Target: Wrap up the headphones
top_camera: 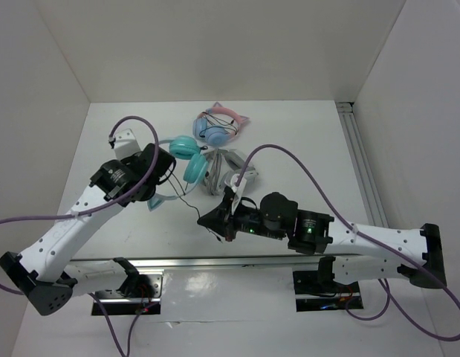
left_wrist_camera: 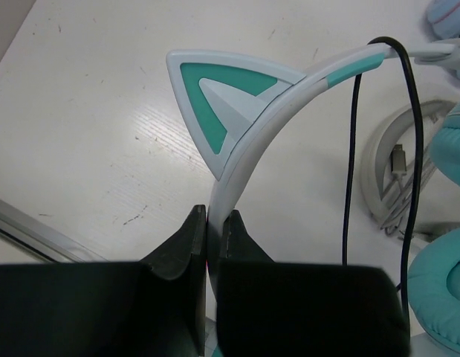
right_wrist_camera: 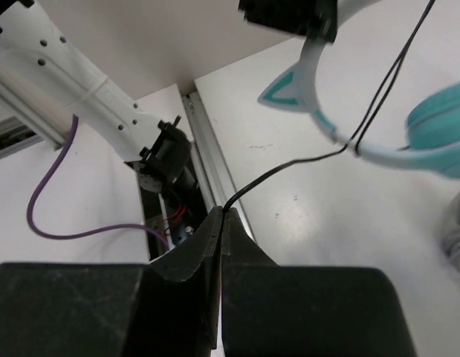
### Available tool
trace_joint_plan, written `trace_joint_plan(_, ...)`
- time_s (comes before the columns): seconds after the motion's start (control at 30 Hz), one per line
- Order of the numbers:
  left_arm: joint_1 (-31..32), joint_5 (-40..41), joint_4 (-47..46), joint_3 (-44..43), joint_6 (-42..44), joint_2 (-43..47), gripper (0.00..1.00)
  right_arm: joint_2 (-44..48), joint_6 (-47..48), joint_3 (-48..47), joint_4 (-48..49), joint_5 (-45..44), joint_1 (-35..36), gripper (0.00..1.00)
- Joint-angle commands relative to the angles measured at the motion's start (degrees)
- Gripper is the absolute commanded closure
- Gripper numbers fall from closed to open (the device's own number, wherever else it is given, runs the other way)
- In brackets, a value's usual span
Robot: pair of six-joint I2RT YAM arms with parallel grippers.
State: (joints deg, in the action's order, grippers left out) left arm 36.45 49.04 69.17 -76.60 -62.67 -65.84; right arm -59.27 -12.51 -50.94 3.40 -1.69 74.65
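Held above table, 11 o'clock from right gripper (right_wrist_camera: pixel 221 212): headphones (top_camera: pixel 186 156), teal cups side by side.
Left gripper (left_wrist_camera: pixel 207 216): clamped on white headband (left_wrist_camera: pixel 252 141), just under cat ear (left_wrist_camera: pixel 215 97).
Right gripper: pinched shut on cable (right_wrist_camera: pixel 289 165).
Neighbours: grey-white set (top_camera: pixel 226 177) at 3 o'clock, blue-pink set (top_camera: pixel 218 126) at 12.

Overhead rear view, wrist close-ups sharing headphones (left_wrist_camera: pixel 244 149)

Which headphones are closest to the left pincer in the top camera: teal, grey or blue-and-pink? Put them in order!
1. The teal headphones: gripped by the left pincer itself.
2. The grey headphones: just right of the teal ones.
3. The blue-and-pink headphones: farthest back.
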Motion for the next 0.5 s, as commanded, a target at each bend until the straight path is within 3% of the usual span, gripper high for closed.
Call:
trace_joint_plan(0.0,0.3,-0.6,-5.8,0.0,2.6,-0.9,1.00,0.8,4.6,-7.0,-5.5,-4.6,0.5,1.00)
trace_joint_plan(0.13,4.1,-0.6,-5.3,0.6,2.1,-1.0,1.00,-1.2,7.1,-10.1,-8.5,-8.2,0.5,1.00)
trace_joint_plan(0.47,12.2,-7.3,-7.2,0.6,15.7,-2.0,1.00,-5.8,16.4,-17.0,-15.1,-16.9,0.5,1.00)
